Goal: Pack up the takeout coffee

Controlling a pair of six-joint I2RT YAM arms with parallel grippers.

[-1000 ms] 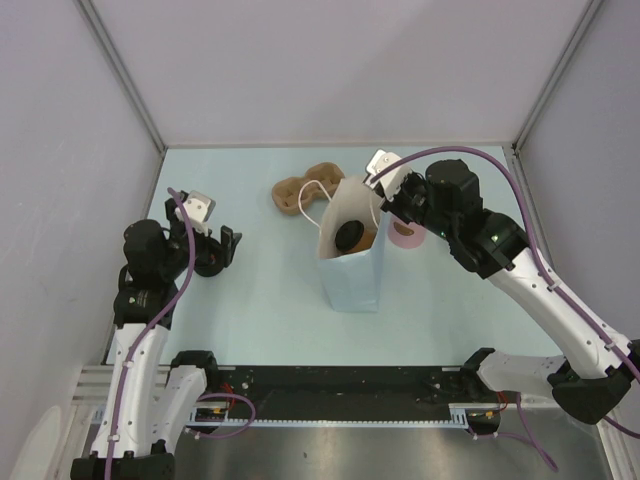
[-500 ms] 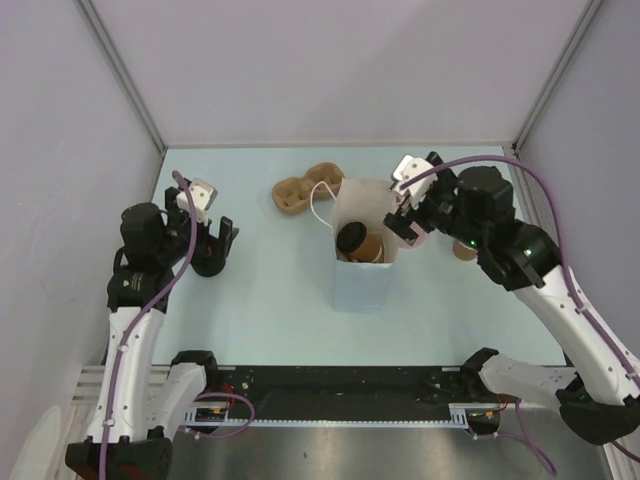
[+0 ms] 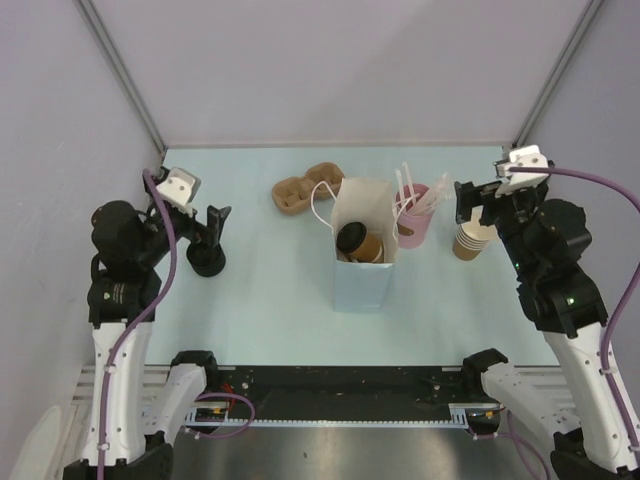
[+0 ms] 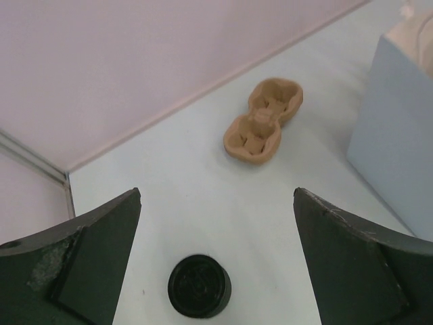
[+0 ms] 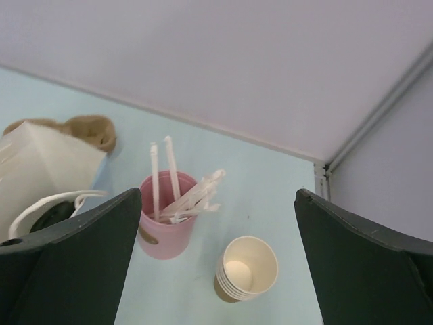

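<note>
The takeout coffee (image 3: 357, 241), a tan cup with a black lid, sits tilted inside the open white paper bag (image 3: 362, 280) at the table's middle. In the right wrist view only a dark bit of the lid (image 5: 50, 216) shows in the bag's mouth (image 5: 42, 162). My right gripper (image 3: 478, 205) (image 5: 218, 196) is open and empty, off to the right of the bag, above the stack of nested cups. Over at the left, my left gripper (image 3: 208, 232) (image 4: 216, 196) is open and empty above a stack of black lids (image 4: 199, 286).
A pink cup of white straws (image 3: 412, 222) (image 5: 165, 223) stands right of the bag, then the stack of tan cups (image 3: 470, 240) (image 5: 248, 271). A tan cup carrier (image 3: 304, 190) (image 4: 264, 120) lies behind the bag. The stack of black lids (image 3: 205, 263) rests on the table at the left.
My right gripper opened, left the cup in the bag, and drew back to the right. The bag shifted slightly right and stands upright. My left arm rose a little.
</note>
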